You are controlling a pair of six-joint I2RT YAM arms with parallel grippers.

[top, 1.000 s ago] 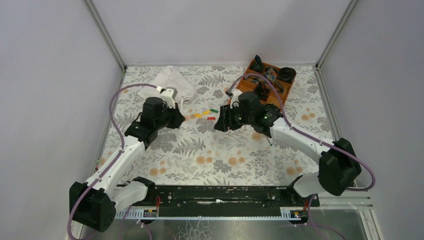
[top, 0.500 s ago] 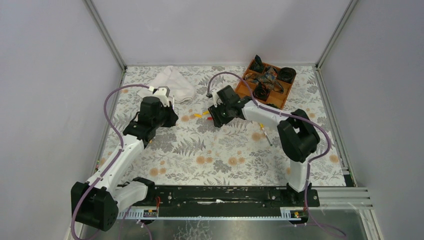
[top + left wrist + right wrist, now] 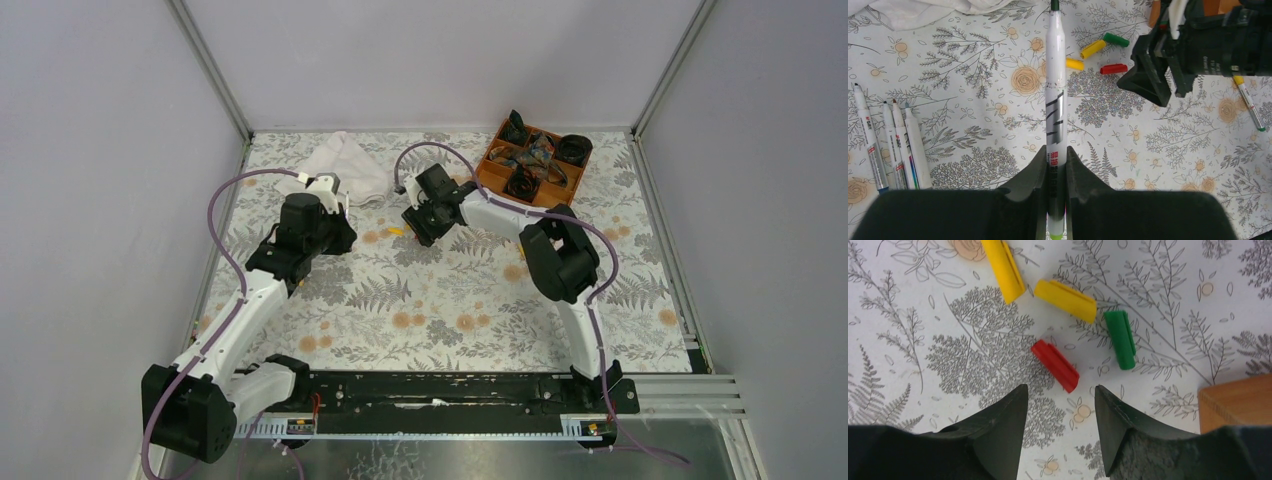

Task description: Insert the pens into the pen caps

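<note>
My left gripper (image 3: 1056, 150) is shut on a white pen (image 3: 1055, 95) that points away toward the pen caps, its dark green tip at the top edge of the left wrist view. Four caps lie together on the floral mat: red (image 3: 1055, 366), green (image 3: 1120, 339) and two yellow ones (image 3: 1066, 300) (image 3: 1001, 270). My right gripper (image 3: 1060, 390) hangs open just short of the red cap, nothing between its fingers. In the top view the right gripper (image 3: 418, 225) covers most of the caps, and the left gripper (image 3: 343, 237) stands to their left.
Several more pens (image 3: 893, 145) lie side by side at the left, one more pen (image 3: 1248, 102) at the right. A white cloth (image 3: 340, 165) lies at the back left. The wooden tray (image 3: 483, 170) of black bands stands at the back right, its corner (image 3: 1235, 400) near my right fingers.
The right arm has swung left and farther back, bringing its open gripper over the caps. The left gripper drew back slightly left, still holding the pen.
</note>
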